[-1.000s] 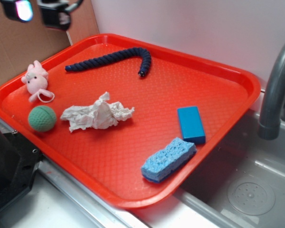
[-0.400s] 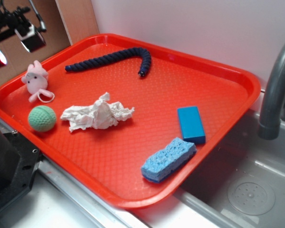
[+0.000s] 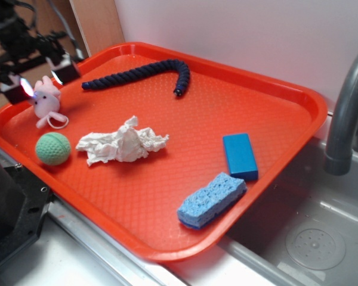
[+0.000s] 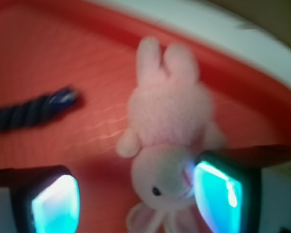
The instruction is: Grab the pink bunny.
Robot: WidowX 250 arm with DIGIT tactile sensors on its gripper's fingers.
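Between the spread fingers of the black gripper (image 3: 40,80), jaws released and grasping nothing, sits the small pale-pink plush bunny (image 4: 169,145), head nearest one glowing pad (image 4: 218,191).

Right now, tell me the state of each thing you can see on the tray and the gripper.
gripper: open, fingers either side of the bunny
pink bunny: lying on the tray, not gripped
green ball: resting, untouched
tissue: crumpled
rope: lying curved
sponge: lying flat
blue block: lying flat
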